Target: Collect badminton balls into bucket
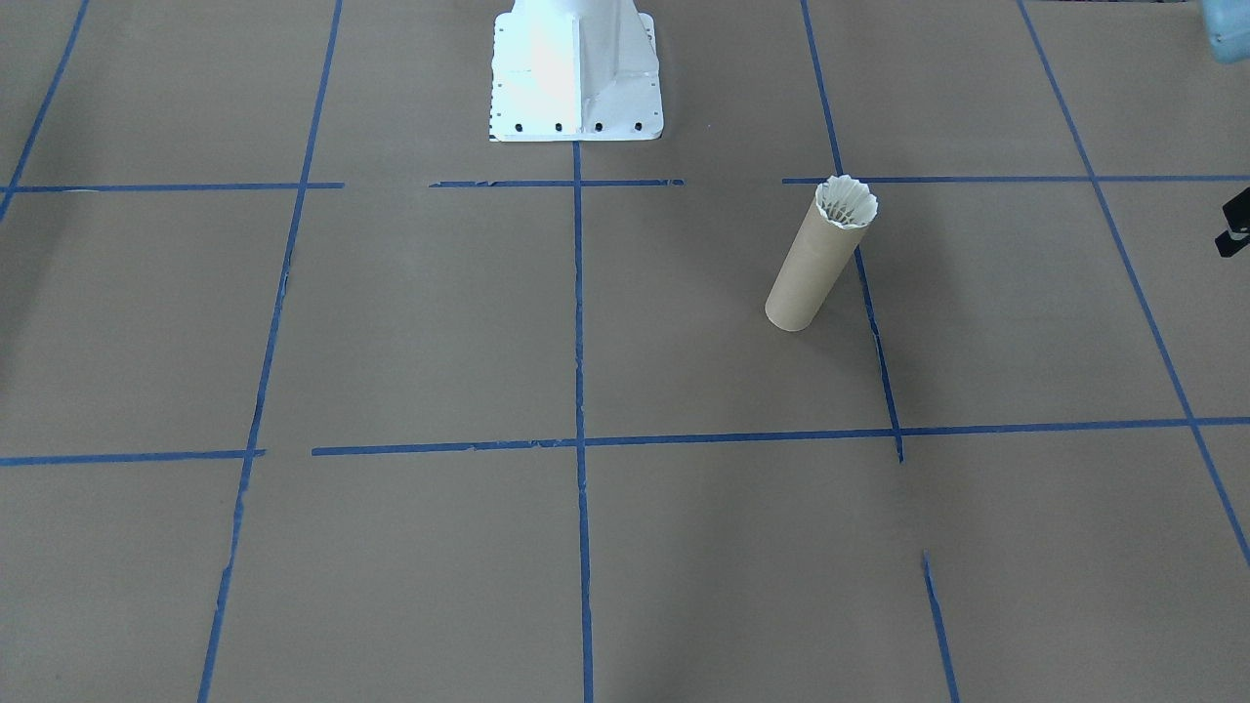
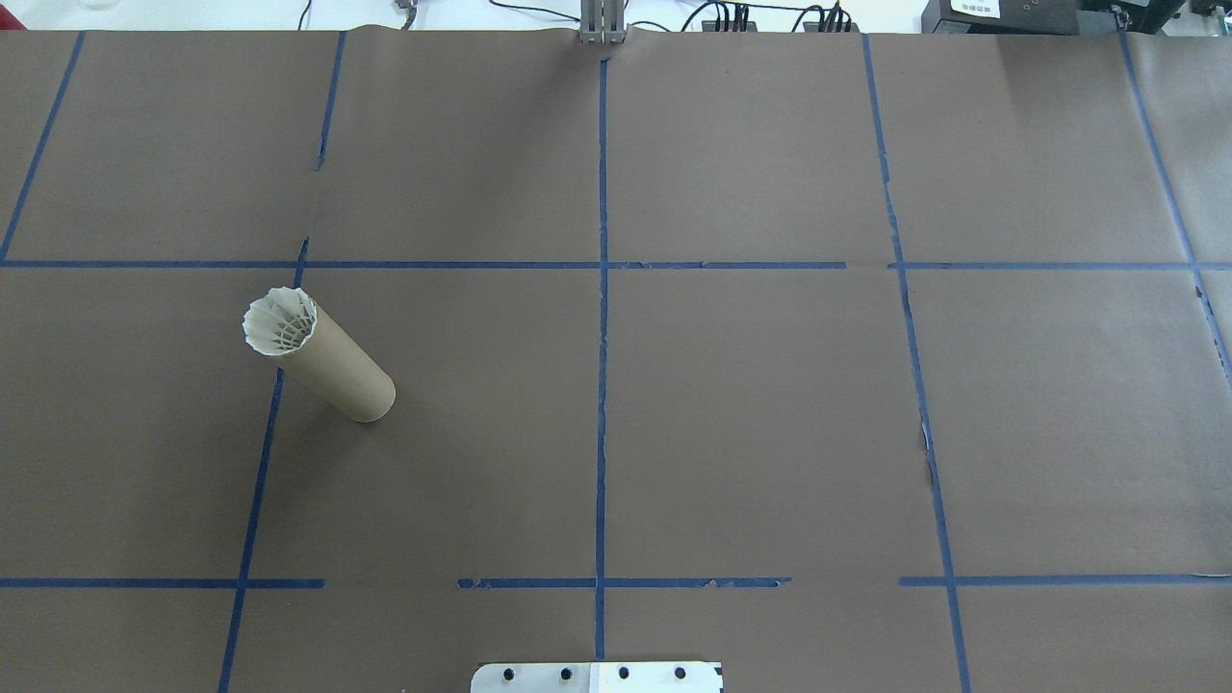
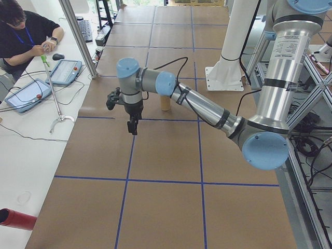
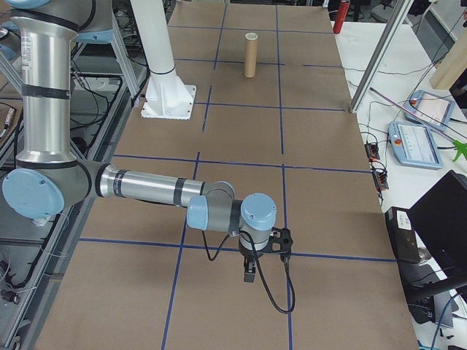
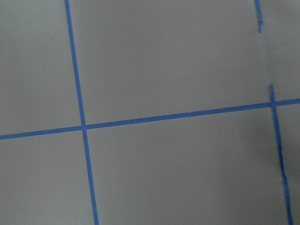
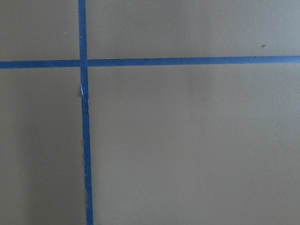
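Tools (image 3: 133, 126) aloft; feathered white shuttlecock (image 2: 280, 322) in cardboard tube (image 2: 337, 370).

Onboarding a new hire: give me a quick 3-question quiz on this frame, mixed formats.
1. True or false: the cardboard tube stands upright on the table.
2. Multiple choice: the shuttlecock is A) lying on the table, B) seated in the tube's top opening, C) held in a hand.
3. Fill in: the paper table cover is marked into a grid with ___ tape.

Key: 1 true. 2 B. 3 blue.
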{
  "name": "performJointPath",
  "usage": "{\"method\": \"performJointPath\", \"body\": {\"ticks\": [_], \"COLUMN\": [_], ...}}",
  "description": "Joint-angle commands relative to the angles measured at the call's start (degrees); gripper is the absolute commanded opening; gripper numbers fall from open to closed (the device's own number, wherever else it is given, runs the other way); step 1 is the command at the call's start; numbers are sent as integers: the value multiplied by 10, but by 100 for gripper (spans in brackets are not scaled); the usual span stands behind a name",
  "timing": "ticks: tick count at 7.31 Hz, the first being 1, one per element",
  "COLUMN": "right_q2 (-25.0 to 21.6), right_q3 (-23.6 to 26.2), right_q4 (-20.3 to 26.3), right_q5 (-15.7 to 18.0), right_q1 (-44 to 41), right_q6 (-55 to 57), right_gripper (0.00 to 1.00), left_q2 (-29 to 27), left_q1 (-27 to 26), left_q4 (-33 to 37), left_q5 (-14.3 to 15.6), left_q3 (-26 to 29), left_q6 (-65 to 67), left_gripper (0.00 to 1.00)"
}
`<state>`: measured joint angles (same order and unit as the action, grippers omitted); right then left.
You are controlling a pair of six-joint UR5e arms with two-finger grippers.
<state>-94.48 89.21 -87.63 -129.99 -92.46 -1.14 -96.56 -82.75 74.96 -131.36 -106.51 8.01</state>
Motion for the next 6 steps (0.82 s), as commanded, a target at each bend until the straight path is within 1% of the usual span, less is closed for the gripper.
{"method": "performJointPath", "body": {"ticks": [1,2,4,6], "right_q2": [0,0,0,0], "right_q3": [1,0,1,1], "right_q4": [0,0,0,0], "right_q5": [0,0,0,0], "right_q1": [0,0,0,0], "right_q6": [0,0,0,0], "right_gripper": [100,100,100,100], "left_q2": [76,108,119,119], "left_q1": [-21,-22,-28,-54], "left_q4": [106,127,127,122], "left_q5": [-41,-47,-46,-40], "left_q3": [59,65,70,68], "left_q6": [-31,-87,-111,-116], "left_gripper": [100,100,100,100]}}
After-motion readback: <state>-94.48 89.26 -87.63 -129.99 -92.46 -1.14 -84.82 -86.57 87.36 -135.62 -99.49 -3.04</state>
